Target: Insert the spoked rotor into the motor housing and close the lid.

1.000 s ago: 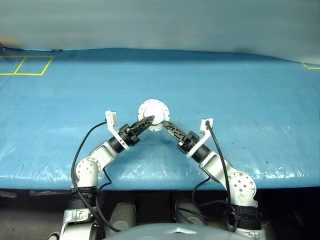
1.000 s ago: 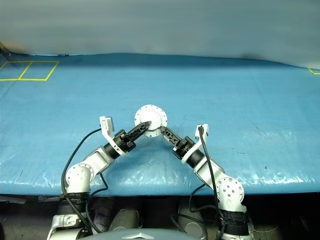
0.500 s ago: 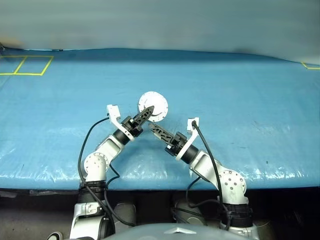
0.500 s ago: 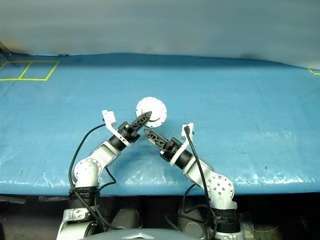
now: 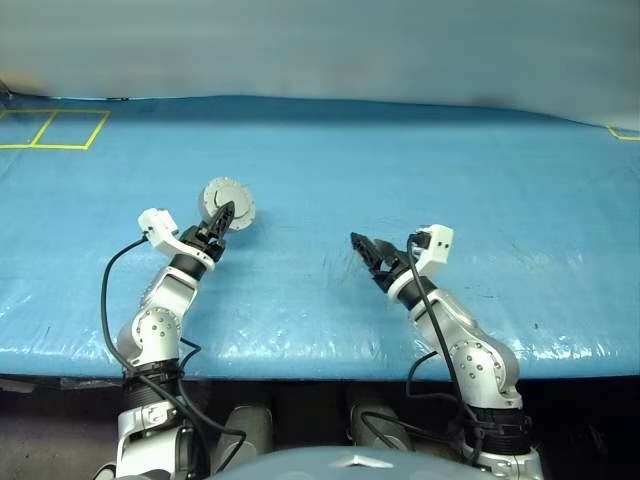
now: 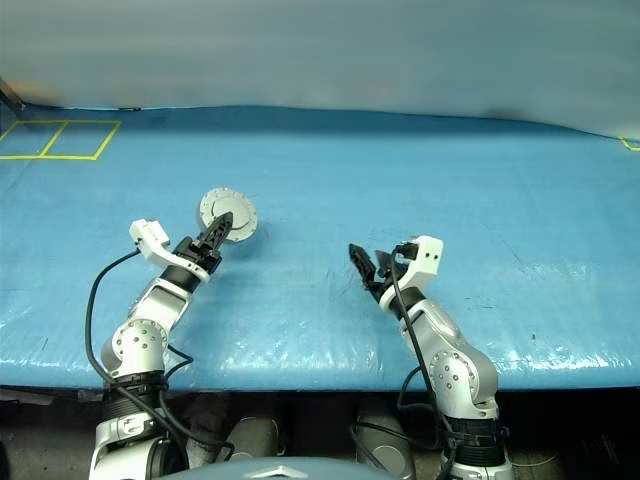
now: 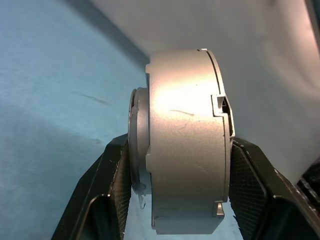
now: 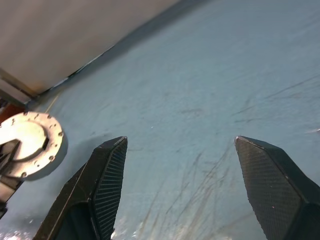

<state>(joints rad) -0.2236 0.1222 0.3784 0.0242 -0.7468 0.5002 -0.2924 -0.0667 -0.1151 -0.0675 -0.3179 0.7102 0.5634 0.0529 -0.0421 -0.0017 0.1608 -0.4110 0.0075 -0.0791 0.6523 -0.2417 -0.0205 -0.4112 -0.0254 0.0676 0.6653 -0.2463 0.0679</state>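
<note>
The motor housing (image 5: 230, 198) is a round silver unit held on edge just above the blue table, left of centre. My left gripper (image 5: 222, 214) is shut on it, one black finger (image 7: 107, 175) on each flat face. In the left wrist view its silver side wall (image 7: 185, 135) shows a seam near one face, where the lid (image 7: 226, 130) lies closed against it. From the right wrist view, a flat silver face (image 8: 27, 142) with small holes round its rim is visible. The spoked rotor is hidden. My right gripper (image 5: 365, 250) hovers open and empty right of centre, well apart from the housing.
A wrinkled blue sheet (image 5: 420, 170) covers the whole table. Yellow tape squares (image 5: 50, 130) mark its far left corner, and a yellow mark (image 5: 622, 131) sits at the far right. The table's front edge (image 5: 320, 350) runs just below both arms.
Both grippers were at the housing in the middle. The right one has let go and drawn off to the right. The left one has carried the housing left and turned it.
</note>
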